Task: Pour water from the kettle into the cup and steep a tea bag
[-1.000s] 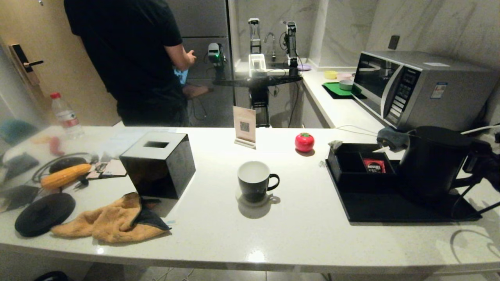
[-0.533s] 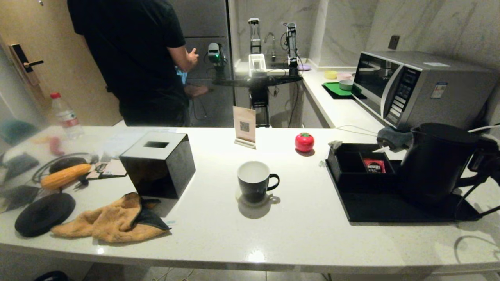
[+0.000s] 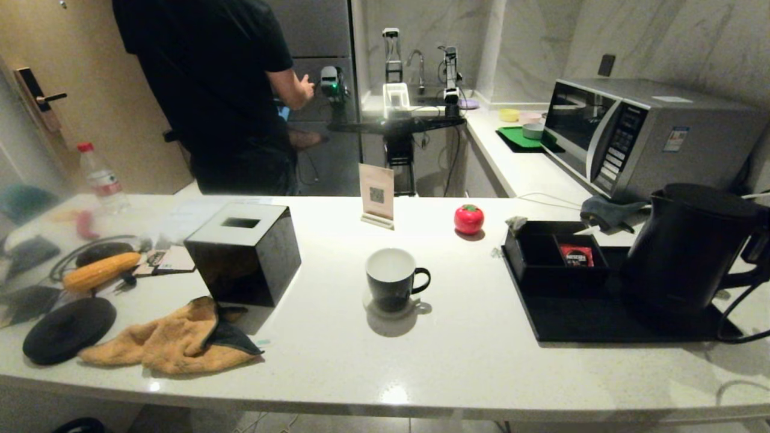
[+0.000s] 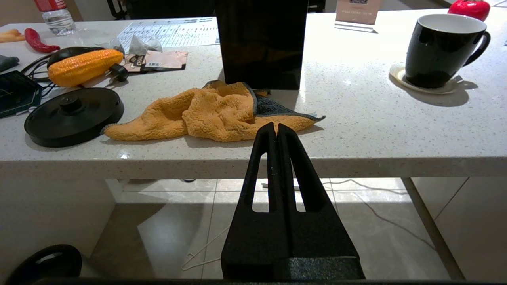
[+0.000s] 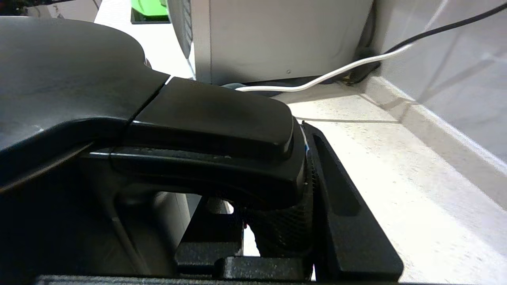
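Right gripper (image 5: 273,221), kettle (image 3: 686,246) now higher

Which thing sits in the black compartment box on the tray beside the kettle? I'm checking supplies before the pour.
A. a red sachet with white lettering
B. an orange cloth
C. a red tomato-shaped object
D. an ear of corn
A: in the head view the red sachet lies inside the compartment box on the tray, next to the kettle.
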